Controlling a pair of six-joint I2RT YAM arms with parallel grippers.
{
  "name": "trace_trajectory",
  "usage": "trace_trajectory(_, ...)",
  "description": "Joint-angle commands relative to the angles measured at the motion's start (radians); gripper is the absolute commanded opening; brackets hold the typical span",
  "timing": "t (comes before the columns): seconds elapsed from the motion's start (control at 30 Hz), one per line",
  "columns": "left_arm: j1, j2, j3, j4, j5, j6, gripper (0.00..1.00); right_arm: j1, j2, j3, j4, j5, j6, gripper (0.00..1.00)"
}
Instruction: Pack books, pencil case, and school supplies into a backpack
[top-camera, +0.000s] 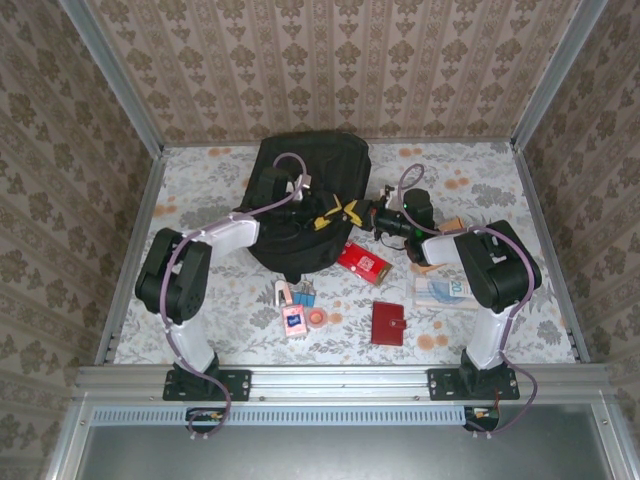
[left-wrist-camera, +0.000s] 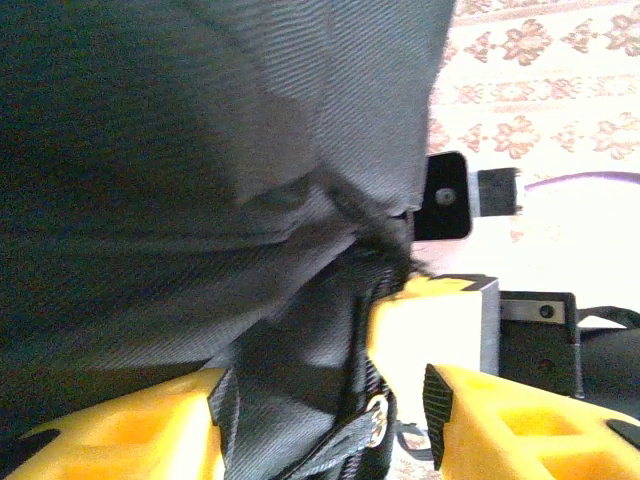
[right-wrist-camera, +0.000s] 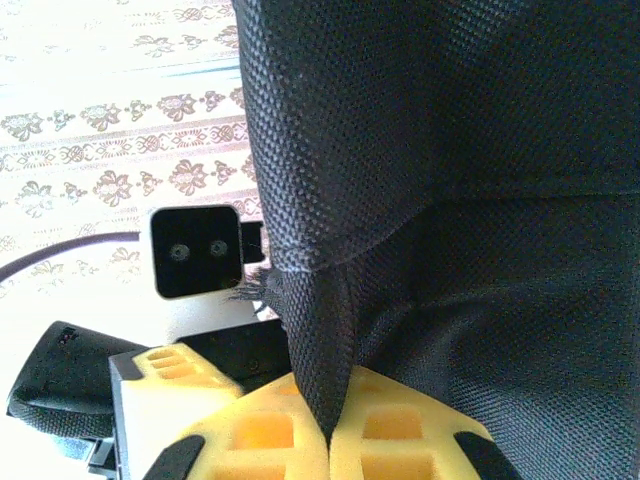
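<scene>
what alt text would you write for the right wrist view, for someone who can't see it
The yellow right gripper is shut on a fold of the black woven backpack, whose fabric rises across the centre and right of the frame. To the left, a small black block with two screws sits against a pale patterned background.
</scene>
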Motion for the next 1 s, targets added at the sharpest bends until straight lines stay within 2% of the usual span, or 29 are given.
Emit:
trace_trajectory(0.0,0.001,0.019,-0.025,0.145,0.034,-0.080,0.51,0.009,-0.018,0.000,0.101,-0.038,0.012,0.00)
trace_trajectory(0.27,-0.002,0.022,-0.031,0.158,0.042,-0.081,0.32,0.009,-0.011,-0.005,0.101,-0.029,0.008,0.00)
trace_trajectory(0.53,0.000,0.026,-0.033,0.092,0.034,-0.042,0.00,0.005,-0.034,-0.007,0.039,-0.027,-0.034,0.00)
trace_trajectory(0.7,0.000,-0.010,-0.030,0.013,0.026,-0.003,0.00,0.001,-0.072,-0.015,-0.062,0.000,-0.103,0.00)
trace_trajectory(0.87,-0.004,-0.089,-0.022,-0.169,-0.029,0.074,0.00,0.000,-0.162,0.028,-0.439,0.104,-0.303,0.00)
trace_trajectory(0.97,-0.012,-0.130,-0.015,-0.267,-0.063,0.115,0.00,0.000,-0.210,0.047,-0.577,0.180,-0.387,0.00)
